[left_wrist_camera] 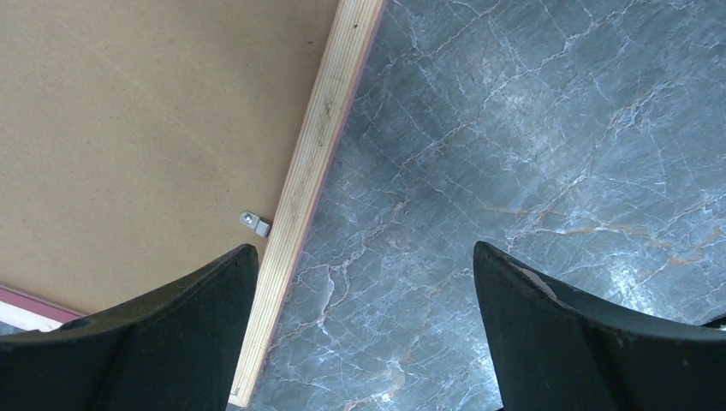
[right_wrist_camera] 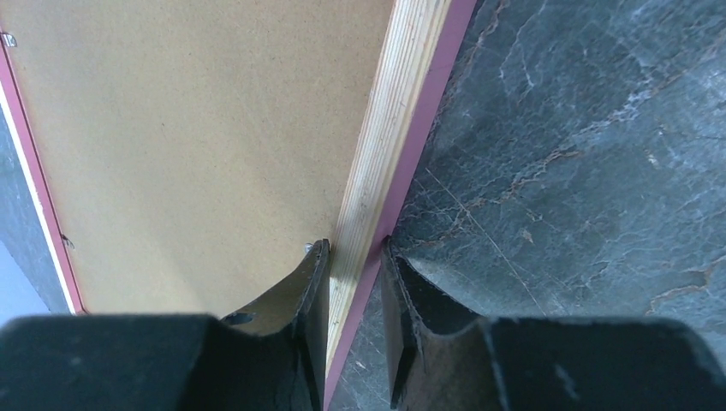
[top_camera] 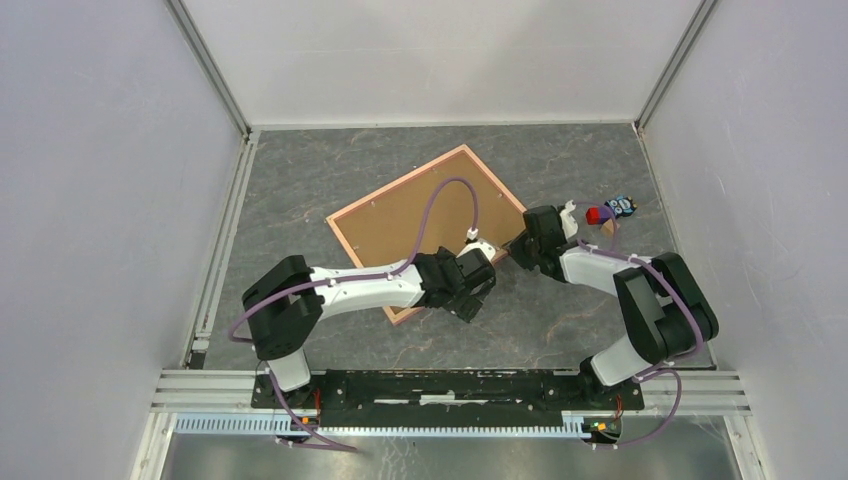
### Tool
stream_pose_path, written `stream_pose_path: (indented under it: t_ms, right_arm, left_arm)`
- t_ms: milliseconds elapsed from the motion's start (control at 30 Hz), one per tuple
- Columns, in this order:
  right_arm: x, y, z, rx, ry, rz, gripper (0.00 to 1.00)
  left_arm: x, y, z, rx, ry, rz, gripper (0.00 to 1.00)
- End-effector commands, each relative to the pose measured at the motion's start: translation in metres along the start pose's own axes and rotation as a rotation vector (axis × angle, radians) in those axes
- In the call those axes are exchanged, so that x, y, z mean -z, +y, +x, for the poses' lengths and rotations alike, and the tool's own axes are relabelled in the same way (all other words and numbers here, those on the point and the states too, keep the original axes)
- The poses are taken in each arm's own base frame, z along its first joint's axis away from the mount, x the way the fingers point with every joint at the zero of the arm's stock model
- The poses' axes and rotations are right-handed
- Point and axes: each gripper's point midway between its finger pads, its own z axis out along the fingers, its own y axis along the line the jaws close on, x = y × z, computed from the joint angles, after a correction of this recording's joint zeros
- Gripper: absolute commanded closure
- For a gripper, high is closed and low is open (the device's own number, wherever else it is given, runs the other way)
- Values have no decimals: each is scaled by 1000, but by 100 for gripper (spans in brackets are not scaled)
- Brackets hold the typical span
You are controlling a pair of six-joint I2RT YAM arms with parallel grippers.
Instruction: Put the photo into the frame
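Observation:
The frame [top_camera: 420,215] lies face down on the grey marble table, turned like a diamond, showing brown board with a pink edge. My right gripper [top_camera: 518,250] is shut on the frame's near rail; in the right wrist view its jaws [right_wrist_camera: 355,244] pinch the pale wood rail [right_wrist_camera: 389,128] from both sides. My left gripper [top_camera: 478,290] is open and empty above the table beside the frame's near corner. In the left wrist view its jaws [left_wrist_camera: 364,253] stand wide apart, and the frame's rail [left_wrist_camera: 312,163] runs past the left finger [left_wrist_camera: 171,334]. The photo is out of view.
A small red and blue object [top_camera: 610,210] sits on the table right of the right gripper. A small metal clip [left_wrist_camera: 254,223] sits on the backing board by the rail. White walls enclose the table at the left, back and right.

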Motion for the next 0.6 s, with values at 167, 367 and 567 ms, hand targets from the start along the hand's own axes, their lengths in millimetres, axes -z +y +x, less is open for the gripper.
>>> stream_pose_path:
  t_ms: [167,367,567]
  right_arm:
    - [19,-15,25,123,193,67,100]
    - [32,6,24,118,204,-24,100]
    - [45,14,25,114,223,-65,100]
  left_arm:
    - [-7,-1,-14,-84,-32,-86,0]
    - [-6,4,-17,-162,-55,-207,0]
    - [-3,0,-15,-317,-46,-371,0]
